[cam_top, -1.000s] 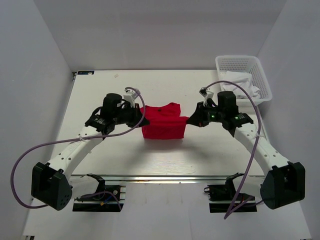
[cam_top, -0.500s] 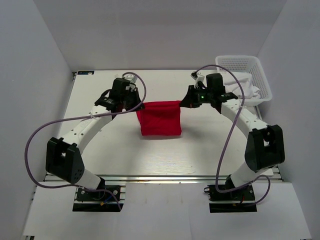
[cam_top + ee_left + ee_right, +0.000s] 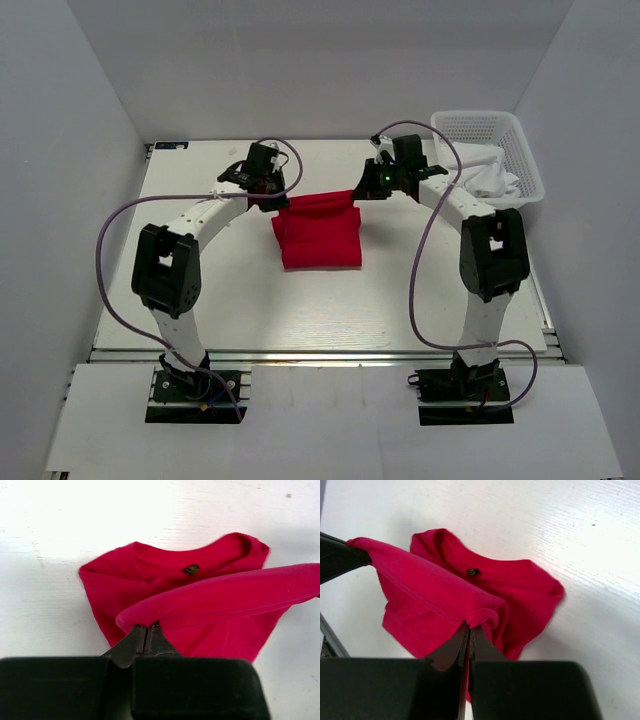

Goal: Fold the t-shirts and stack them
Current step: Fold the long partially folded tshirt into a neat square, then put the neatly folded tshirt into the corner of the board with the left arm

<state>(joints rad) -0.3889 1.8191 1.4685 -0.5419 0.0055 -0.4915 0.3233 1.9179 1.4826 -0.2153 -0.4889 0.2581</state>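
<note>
A plain red t-shirt [image 3: 318, 235] lies partly folded on the white table [image 3: 200, 300], near the far middle. My left gripper [image 3: 277, 197] is shut on the left end of its lifted edge, and my right gripper [image 3: 357, 193] is shut on the right end. The edge hangs stretched between them above the rest of the shirt. In the left wrist view the gripper [image 3: 146, 628] pinches the fold of the shirt [image 3: 165, 580], whose collar with a small dark label lies beyond. In the right wrist view the gripper [image 3: 469, 627] pinches the same fold of the shirt [image 3: 520, 590].
A white mesh basket [image 3: 490, 150] holding white cloth [image 3: 490, 178] stands at the table's far right corner, close to my right arm. The grey walls close in behind and at both sides.
Both grippers have carried the held shirt edge away from the bases toward the far side of the table, over the collar part. The arms have stretched out.
</note>
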